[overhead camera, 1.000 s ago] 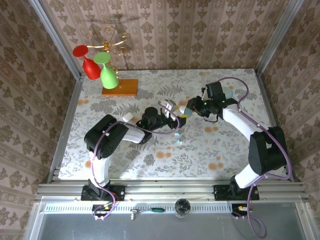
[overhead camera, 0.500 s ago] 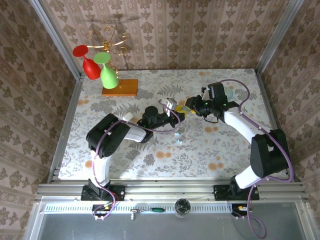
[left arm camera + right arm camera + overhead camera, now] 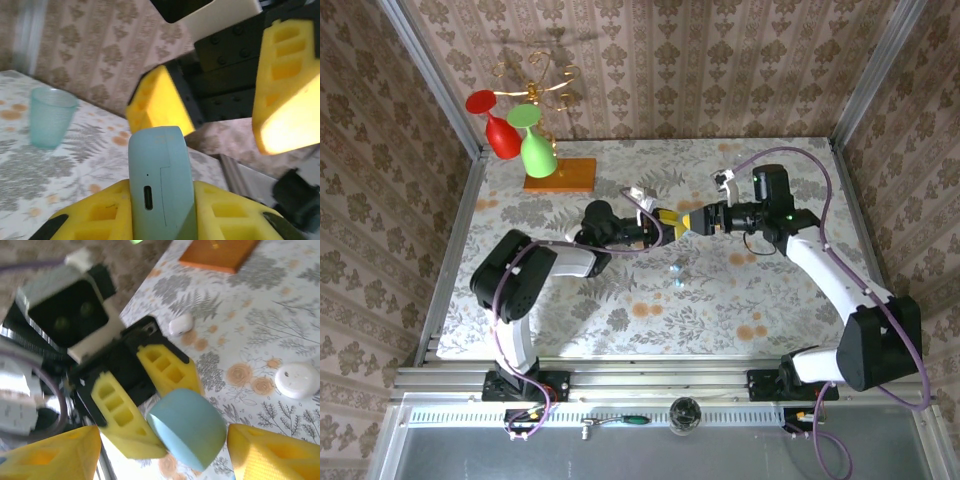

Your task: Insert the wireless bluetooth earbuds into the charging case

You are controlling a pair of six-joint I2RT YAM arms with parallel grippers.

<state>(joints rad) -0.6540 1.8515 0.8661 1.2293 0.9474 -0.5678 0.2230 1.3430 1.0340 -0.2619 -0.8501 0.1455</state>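
L gripper clamps charging case; R gripper wide open, facing it close.

The left gripper has swung level and now meets the right gripper tip to tip, presenting the charging case. Both arms have risen.

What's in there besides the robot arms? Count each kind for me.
Wine glasses: 2
Glass rack: 1
Teal cup: 1
Blue case: 1
White pebbles: 2
Earbuds: 2
Total: 9
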